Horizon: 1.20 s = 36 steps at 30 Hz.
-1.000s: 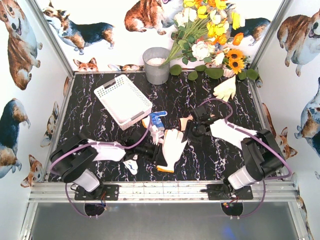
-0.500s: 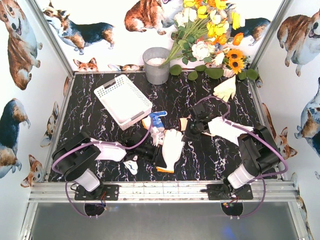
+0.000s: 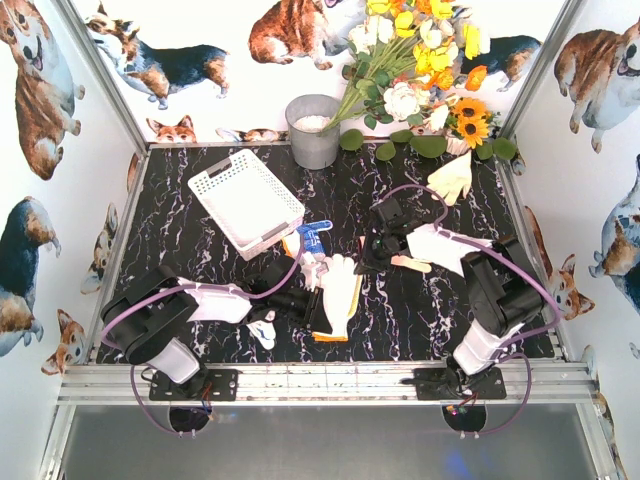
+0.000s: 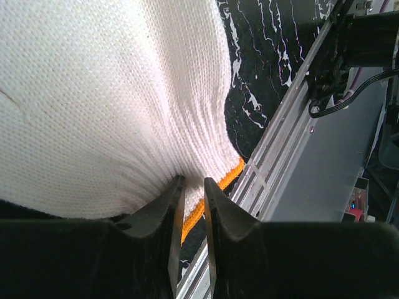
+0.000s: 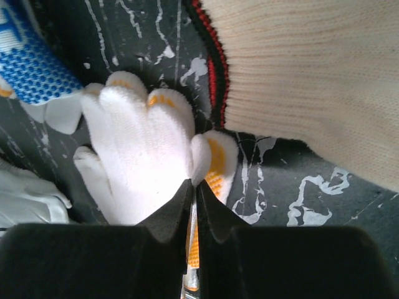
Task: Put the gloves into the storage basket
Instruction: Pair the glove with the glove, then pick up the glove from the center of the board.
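White knit glove (image 3: 338, 292) with an orange-edged cuff, lying on the black marble table (image 3: 200, 270) near the storage basket (image 3: 245, 205) and outside it. Left gripper (image 4: 193, 184) pinches its cuff. Right gripper (image 5: 194, 185) is clenched on the fingers of an orange-dotted white glove (image 5: 143, 143), beside a cream glove (image 5: 312, 81) and a blue-and-white glove (image 3: 317, 235).

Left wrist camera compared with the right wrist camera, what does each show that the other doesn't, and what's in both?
Only the left wrist view: the left gripper pinching the orange-cuffed white glove, and the metal frame rail. Only the right wrist view: the right gripper shut on an orange-marked white glove, the blue-and-white glove and a cream glove. Both: the black marbled table.
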{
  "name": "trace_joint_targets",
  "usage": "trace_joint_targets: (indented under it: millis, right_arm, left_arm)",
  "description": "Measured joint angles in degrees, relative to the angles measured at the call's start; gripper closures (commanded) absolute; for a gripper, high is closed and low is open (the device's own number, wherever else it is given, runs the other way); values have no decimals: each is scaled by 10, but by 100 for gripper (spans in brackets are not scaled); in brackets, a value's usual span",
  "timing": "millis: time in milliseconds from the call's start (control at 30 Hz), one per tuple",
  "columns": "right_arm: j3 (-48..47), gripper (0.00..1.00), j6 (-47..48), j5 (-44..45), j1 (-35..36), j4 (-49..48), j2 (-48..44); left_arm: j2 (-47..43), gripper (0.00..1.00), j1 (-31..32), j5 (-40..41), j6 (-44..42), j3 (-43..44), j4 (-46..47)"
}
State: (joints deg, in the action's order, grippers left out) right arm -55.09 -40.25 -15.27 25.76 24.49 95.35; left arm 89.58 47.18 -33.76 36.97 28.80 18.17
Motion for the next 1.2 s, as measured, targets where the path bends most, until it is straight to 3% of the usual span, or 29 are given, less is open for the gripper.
trace_joint_targets:
  millis: [167,233,367,433,500,767,1000,1200]
  right_arm:
    - [-7,98,11,12,0,5,25]
    - [-9,84,16,12,0,9,26]
    - [-18,42,27,14,-1,14,21]
    - [-19,31,37,14,-2,21,2]
    - [-25,28,45,13,-3,39,-27]
    - [-22,29,45,-17,-4,77,-188]
    - [139,28,-59,-69,19,21,-280]
    - [222,29,-141,-64,83,-10,-306]
  left_arm:
    - [-4,82,0,4,0,0,-5]
    - [-10,75,0,6,0,0,-11]
    - [-38,48,0,21,-3,11,-56]
    - [-56,40,1,42,-7,27,-90]
    - [-84,35,2,70,-10,45,-122]
    - [-175,52,1,182,-9,119,-224]
    - [-134,66,0,195,16,107,-239]
    - [-102,69,-5,179,29,82,-233]
